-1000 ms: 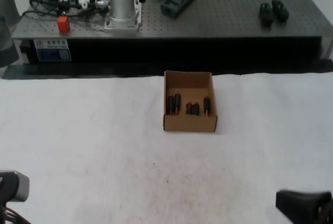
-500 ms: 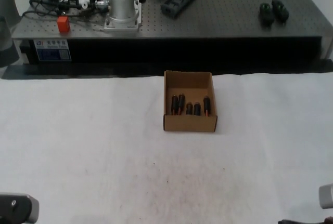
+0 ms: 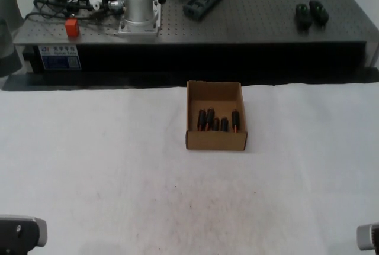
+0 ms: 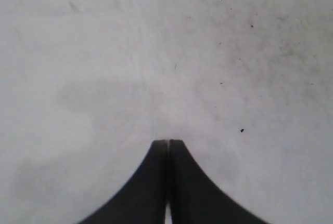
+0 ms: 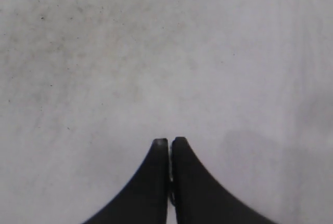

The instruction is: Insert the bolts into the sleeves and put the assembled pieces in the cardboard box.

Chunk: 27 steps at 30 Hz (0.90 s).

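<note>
Centrally, cardboard box (image 3: 216, 140) with assembled pieces (image 3: 210, 119), cluttered perforated bench (image 3: 254, 6) behind, left gripper (image 4: 169, 142) and right gripper (image 5: 170, 141) closed, empty.

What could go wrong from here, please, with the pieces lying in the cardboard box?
1. The assembled pieces lie loose in the cardboard box; a knock might roll them or work a bolt out.
2. The box seems unfixed on the white cloth, so a passing arm could shove it.
3. The left gripper and right gripper, both shut, hang well above the cloth but might snag it if lowered too far.
</note>
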### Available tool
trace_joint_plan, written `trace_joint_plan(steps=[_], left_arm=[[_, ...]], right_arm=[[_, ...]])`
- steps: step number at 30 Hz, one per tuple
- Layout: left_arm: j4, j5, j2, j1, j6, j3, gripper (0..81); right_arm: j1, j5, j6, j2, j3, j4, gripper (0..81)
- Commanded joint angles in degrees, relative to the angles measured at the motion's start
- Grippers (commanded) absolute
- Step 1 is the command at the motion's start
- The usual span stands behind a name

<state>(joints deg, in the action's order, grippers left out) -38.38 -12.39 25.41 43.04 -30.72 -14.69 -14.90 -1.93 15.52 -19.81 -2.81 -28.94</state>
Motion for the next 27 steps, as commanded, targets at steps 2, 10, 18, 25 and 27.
trace_joint_plan(steps=[2,10,18,25,27], left_arm=[[3.79,1.13,-2.42,0.12,-1.05,1.95,0.7],[-1.37,1.45,-19.10,0.12,-4.57,4.40,0.7],[-1.79,1.29,-25.41,0.12,-3.50,6.53,0.7],[-0.47,1.03,-25.41,0.12,-3.63,9.95,0.7],[-0.47,1.15,-25.41,0.12,-4.24,11.01,0.7]], right_arm=[[0.12,0.05,0.31,0.56,-0.08,1.15,2.4],[0.12,0.05,0.31,0.56,-0.08,2.49,2.4],[0.12,-0.38,-0.16,0.56,1.63,3.73,2.4],[0.12,-1.64,0.32,0.56,2.81,7.00,2.4],[0.12,-1.64,0.32,0.56,2.81,7.00,2.4]])
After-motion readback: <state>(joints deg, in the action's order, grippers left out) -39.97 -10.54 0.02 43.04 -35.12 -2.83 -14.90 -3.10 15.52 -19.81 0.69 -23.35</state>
